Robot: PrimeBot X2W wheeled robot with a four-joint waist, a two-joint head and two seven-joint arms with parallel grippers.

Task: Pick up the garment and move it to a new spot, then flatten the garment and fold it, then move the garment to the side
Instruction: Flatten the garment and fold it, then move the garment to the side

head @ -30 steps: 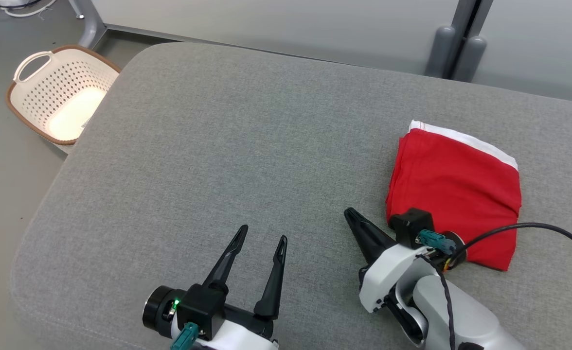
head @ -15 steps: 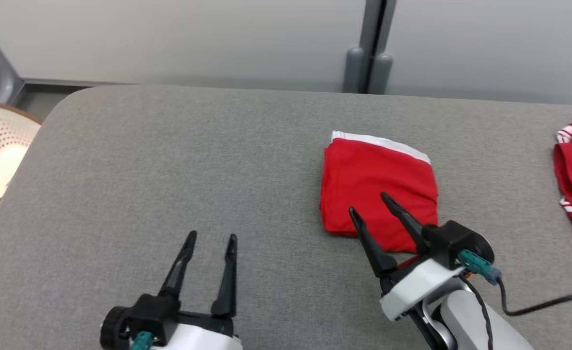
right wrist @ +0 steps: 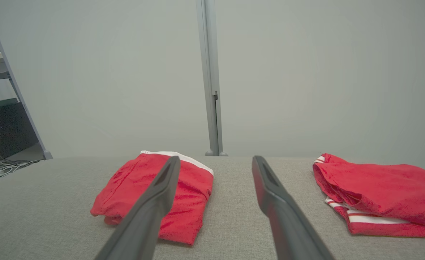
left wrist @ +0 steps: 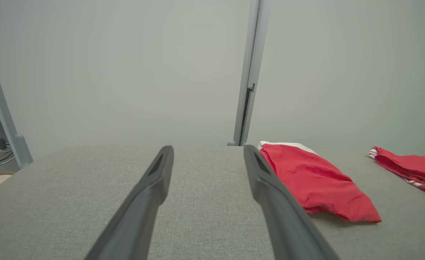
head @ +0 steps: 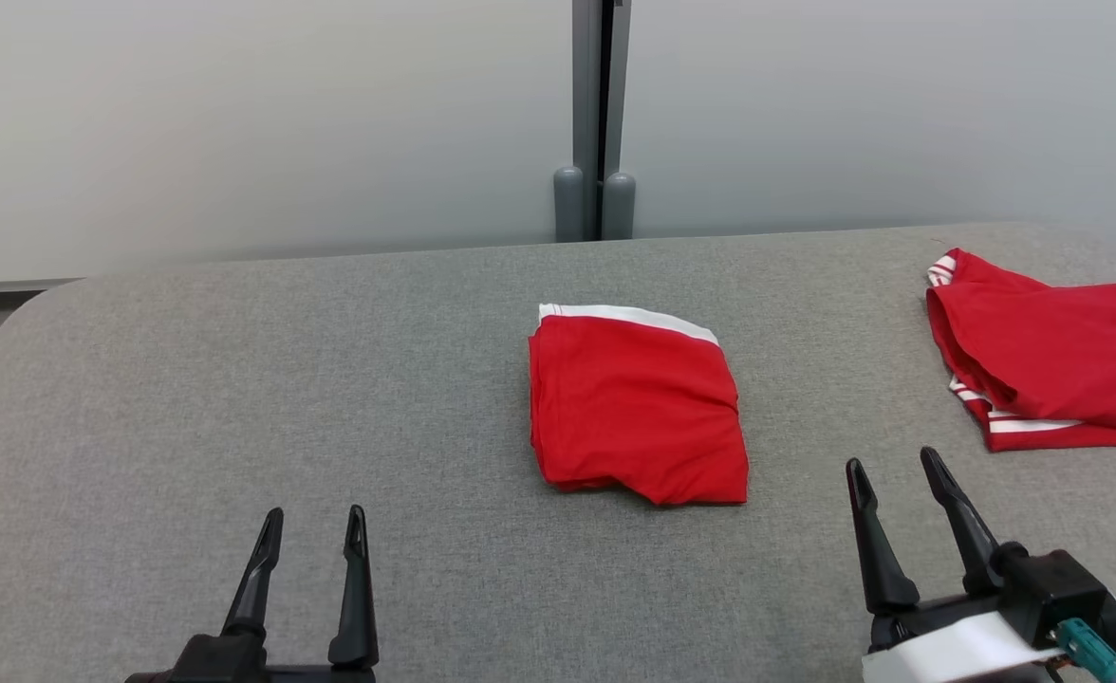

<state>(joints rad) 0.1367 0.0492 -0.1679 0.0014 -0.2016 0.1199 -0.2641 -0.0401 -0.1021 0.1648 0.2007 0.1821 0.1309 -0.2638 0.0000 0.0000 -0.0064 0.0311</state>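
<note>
The folded red garment (head: 634, 408) lies as a neat packet with its white band along the far edge, about midway across the grey padded table (head: 235, 379), flat and touching neither arm. The left gripper (head: 316, 517) hovers low at the near left with its two dark fingers spread and nothing between them. The right gripper (head: 891, 465) is at the near right, jaws likewise apart and empty, and well clear of the packet. Further right, near the table's edge, a second red garment (head: 1042, 351) with white stripes lies folded in layers.

From where I stand the folding looks done: the edges are squared and the layers stacked. Whether this spot counts as "the side" I can't say; if not, the last shift remains. That would call for one gripper to come in low at a near edge, pinch through all layers and slide or lift the packet without letting it fan open.
</note>
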